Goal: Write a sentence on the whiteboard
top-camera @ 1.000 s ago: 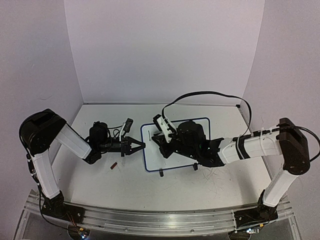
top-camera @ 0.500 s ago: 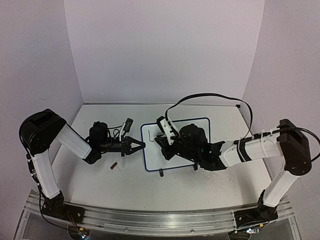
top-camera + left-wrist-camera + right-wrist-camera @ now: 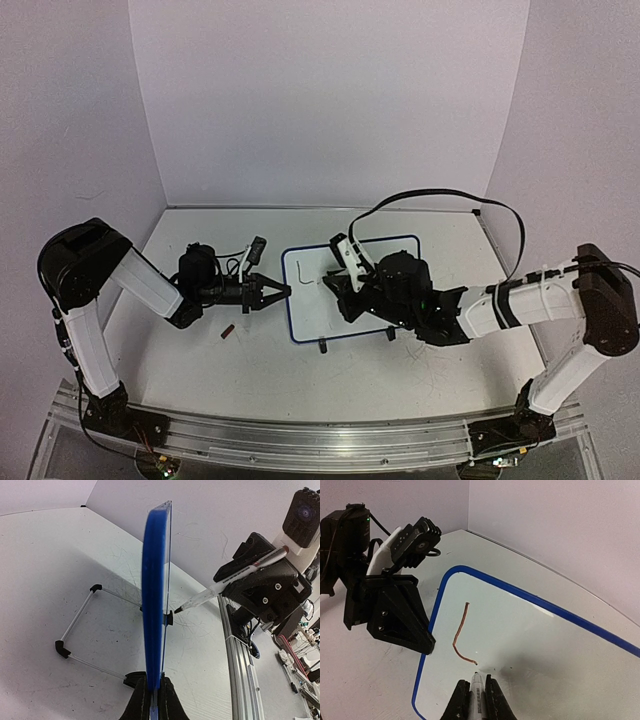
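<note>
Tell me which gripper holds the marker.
The right gripper, shut on the marker; the left gripper instead clamps the whiteboard by its blue rim.

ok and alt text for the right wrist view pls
The right pincer holds a marker with its tip at a blue-rimmed whiteboard, just past the end of a single thin L-shaped stroke. The left pincer grips the board's rim at the left of the picture.

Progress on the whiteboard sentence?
Done: one hooked L-like stroke on the small blue-rimmed whiteboard. In hand: left tool clamps the board's rim; right tool grips a white-barrelled marker, tip by the stroke's end. Left: every further letter.
</note>
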You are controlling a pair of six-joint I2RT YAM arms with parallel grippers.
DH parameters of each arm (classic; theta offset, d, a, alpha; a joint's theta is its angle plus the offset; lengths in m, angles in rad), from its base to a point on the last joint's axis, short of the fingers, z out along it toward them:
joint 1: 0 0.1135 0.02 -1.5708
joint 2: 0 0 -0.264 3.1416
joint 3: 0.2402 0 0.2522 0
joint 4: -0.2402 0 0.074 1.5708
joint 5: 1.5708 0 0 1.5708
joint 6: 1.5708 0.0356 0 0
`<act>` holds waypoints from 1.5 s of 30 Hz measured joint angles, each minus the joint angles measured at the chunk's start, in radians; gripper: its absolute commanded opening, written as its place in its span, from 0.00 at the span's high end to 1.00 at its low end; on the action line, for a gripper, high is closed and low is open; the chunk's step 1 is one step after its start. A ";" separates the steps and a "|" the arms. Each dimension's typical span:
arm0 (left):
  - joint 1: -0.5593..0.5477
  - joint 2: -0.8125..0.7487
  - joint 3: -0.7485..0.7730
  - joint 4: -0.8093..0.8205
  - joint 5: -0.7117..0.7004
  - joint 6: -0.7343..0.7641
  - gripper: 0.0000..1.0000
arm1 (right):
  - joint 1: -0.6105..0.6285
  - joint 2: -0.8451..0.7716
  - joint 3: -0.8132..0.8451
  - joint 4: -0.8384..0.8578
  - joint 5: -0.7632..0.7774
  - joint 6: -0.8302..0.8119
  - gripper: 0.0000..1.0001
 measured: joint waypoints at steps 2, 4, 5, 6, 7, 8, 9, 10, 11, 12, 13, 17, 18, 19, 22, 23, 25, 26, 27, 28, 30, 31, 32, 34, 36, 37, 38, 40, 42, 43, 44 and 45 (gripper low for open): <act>0.000 -0.001 -0.003 0.000 0.000 0.002 1.00 | -0.005 -0.036 -0.025 0.002 -0.022 0.000 1.00; 0.000 -0.002 -0.004 0.001 0.000 0.002 1.00 | -0.013 -0.061 -0.032 0.013 -0.040 -0.001 1.00; 0.000 -0.002 -0.004 0.001 0.000 0.002 1.00 | -0.014 -0.063 -0.032 0.017 -0.043 -0.001 1.00; 0.000 -0.002 -0.004 0.001 0.000 0.002 1.00 | -0.018 -0.064 -0.031 0.034 -0.050 -0.001 1.00; 0.000 -0.002 -0.004 0.001 0.000 0.002 1.00 | -0.020 -0.064 -0.031 0.036 -0.053 -0.001 1.00; 0.000 -0.002 -0.004 0.001 0.000 0.002 1.00 | -0.022 -0.063 -0.031 0.035 -0.054 -0.003 1.00; 0.000 -0.002 -0.004 0.001 0.000 0.002 1.00 | -0.022 -0.061 -0.030 0.035 -0.056 -0.004 1.00; 0.000 -0.002 -0.004 0.001 0.000 0.002 1.00 | -0.022 -0.054 -0.025 0.035 -0.057 -0.005 1.00; 0.000 -0.002 -0.004 0.001 0.000 0.002 1.00 | -0.023 -0.048 -0.021 0.036 -0.057 -0.007 1.00; 0.000 -0.002 -0.004 0.001 0.000 0.002 1.00 | -0.023 -0.043 -0.018 0.036 -0.057 -0.008 1.00; 0.000 -0.002 -0.004 0.001 0.000 0.002 1.00 | -0.023 -0.038 -0.014 0.035 -0.057 -0.010 1.00; 0.000 -0.002 -0.004 0.000 0.000 0.002 1.00 | -0.023 -0.021 -0.006 0.037 -0.050 -0.016 1.00; 0.000 -0.002 -0.004 0.001 0.000 0.002 1.00 | -0.023 -0.021 -0.006 0.037 -0.045 -0.016 1.00; 0.000 -0.002 -0.004 0.001 0.000 0.002 1.00 | -0.023 -0.021 -0.006 0.038 -0.042 -0.016 1.00; 0.000 -0.002 -0.004 0.001 0.000 0.002 1.00 | -0.023 -0.020 -0.006 0.038 -0.027 -0.016 1.00; 0.000 -0.002 -0.004 0.001 0.000 0.002 1.00 | -0.023 -0.019 -0.005 0.039 -0.023 -0.016 1.00; 0.000 -0.002 -0.004 0.000 0.001 0.002 1.00 | -0.024 -0.013 -0.002 0.040 -0.018 -0.016 1.00; 0.000 -0.002 -0.004 0.001 0.001 0.002 1.00 | -0.024 -0.009 0.000 0.041 -0.016 -0.016 1.00; 0.000 -0.002 -0.004 0.001 0.001 0.002 1.00 | -0.024 -0.003 0.003 0.042 -0.013 -0.016 1.00; 0.000 -0.002 -0.004 0.001 0.001 0.002 1.00 | -0.024 -0.001 0.005 0.044 -0.011 -0.016 1.00; 0.000 -0.003 -0.004 0.000 0.001 0.002 1.00 | -0.024 0.006 0.008 0.048 -0.008 -0.016 1.00; 0.000 -0.003 -0.004 0.000 0.001 0.002 1.00 | -0.024 0.006 0.008 0.050 -0.008 -0.016 1.00; 0.000 -0.003 -0.004 0.000 0.001 0.002 1.00 | -0.024 0.006 0.008 0.051 -0.007 -0.016 1.00; 0.000 -0.003 -0.004 0.000 0.001 0.002 1.00 | -0.024 0.006 0.008 0.053 -0.005 -0.016 1.00; 0.000 -0.003 -0.004 0.000 0.001 0.002 1.00 | -0.024 0.006 0.008 0.057 -0.002 -0.017 1.00; 0.000 -0.003 -0.004 0.000 0.001 0.002 1.00 | -0.024 0.006 0.008 0.058 0.000 -0.017 1.00; 0.000 -0.003 -0.004 0.000 0.001 0.002 1.00 | -0.024 0.007 0.008 0.061 0.000 -0.019 1.00; 0.000 -0.003 -0.004 0.000 0.000 0.002 1.00 | -0.024 0.010 0.008 0.064 0.002 -0.019 1.00; 0.000 -0.003 -0.004 0.000 0.000 0.002 1.00 | -0.024 0.014 0.009 0.068 0.003 -0.020 1.00; 0.000 -0.004 -0.004 0.000 0.000 0.002 1.00 | -0.024 0.017 0.010 0.069 0.003 -0.021 1.00; 0.000 -0.004 -0.005 0.000 0.000 0.002 1.00 | -0.024 0.019 0.010 0.069 0.003 -0.022 1.00; 0.000 -0.004 -0.005 0.000 0.000 0.002 1.00 | -0.024 0.021 0.010 0.072 0.003 -0.023 1.00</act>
